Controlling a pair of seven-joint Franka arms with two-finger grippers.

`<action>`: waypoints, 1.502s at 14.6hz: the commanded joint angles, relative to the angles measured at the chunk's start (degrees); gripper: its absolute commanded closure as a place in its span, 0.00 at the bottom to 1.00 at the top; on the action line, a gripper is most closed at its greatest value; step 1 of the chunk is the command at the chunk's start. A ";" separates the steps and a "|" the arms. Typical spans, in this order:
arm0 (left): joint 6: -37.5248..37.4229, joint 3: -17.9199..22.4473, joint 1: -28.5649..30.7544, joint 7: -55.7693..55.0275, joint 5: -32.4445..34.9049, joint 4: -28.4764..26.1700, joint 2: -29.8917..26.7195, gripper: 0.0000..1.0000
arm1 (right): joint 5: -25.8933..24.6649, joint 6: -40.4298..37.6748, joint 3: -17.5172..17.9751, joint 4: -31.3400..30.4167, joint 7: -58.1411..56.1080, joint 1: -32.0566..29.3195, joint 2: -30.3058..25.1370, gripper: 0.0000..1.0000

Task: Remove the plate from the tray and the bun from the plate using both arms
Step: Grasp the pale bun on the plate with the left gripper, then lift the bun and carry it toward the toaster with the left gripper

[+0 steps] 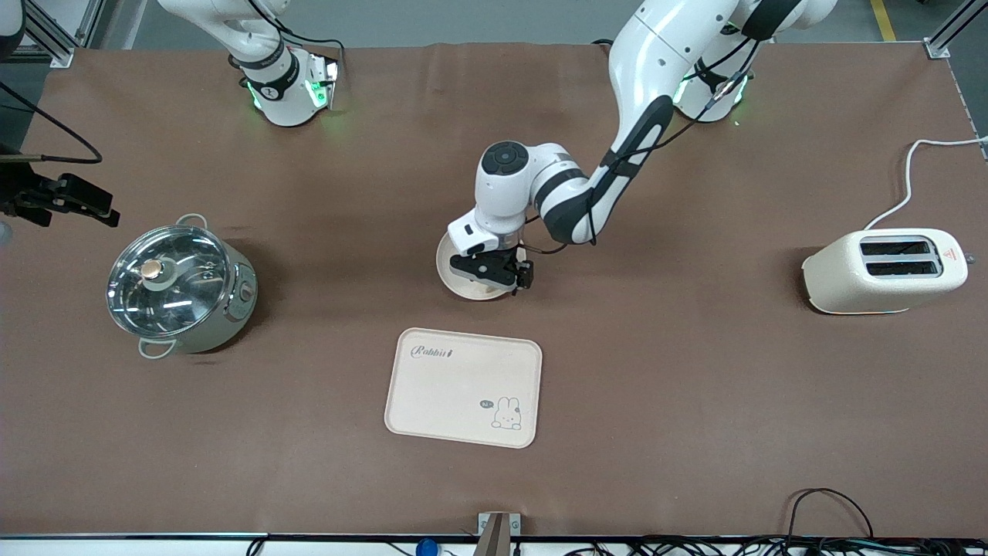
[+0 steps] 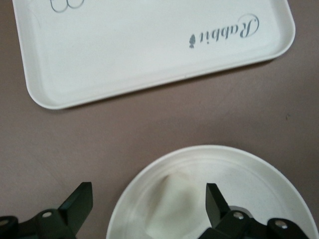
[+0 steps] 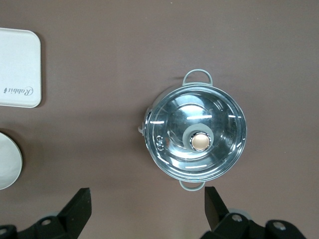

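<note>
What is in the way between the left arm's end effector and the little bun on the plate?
Nothing visible. The left end effector hangs open right over the small pale wedge-shaped bun, which lies bare on the round cream plate. The plate sits on the brown table, off the rectangular cream tray.

Cream bun [image 2: 174, 204] on round plate [image 1: 455, 274], off the empty rabbit tray [image 1: 463, 386]

From across the tabletop, the left arm's black claw [image 1: 494, 279] covers most of the round cream plate [image 1: 451, 274], and the small pale bun [image 2: 174, 206] is hidden there entirely. In the left wrist view the flat cream rectangular tray [image 2: 149, 55] and the plate run off the frame. The right claw [image 3: 147, 206] can be seen from across the tabletop.
</note>
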 commanded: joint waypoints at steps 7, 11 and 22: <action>1.46 0.37 -2.04 -9.45 6.65 -2.32 0.57 0.12 | -1.10 -3.25 0.57 0.21 0.15 -0.77 -1.58 0.00; 2.08 0.46 -2.48 -10.05 8.39 -2.32 1.10 0.32 | -1.10 -4.31 0.66 0.39 0.15 -0.86 -1.85 0.00; -16.64 -0.42 7.15 -3.53 -2.37 -1.26 -10.22 0.99 | -0.57 -4.57 0.74 -1.02 -0.55 -2.53 -2.20 0.00</action>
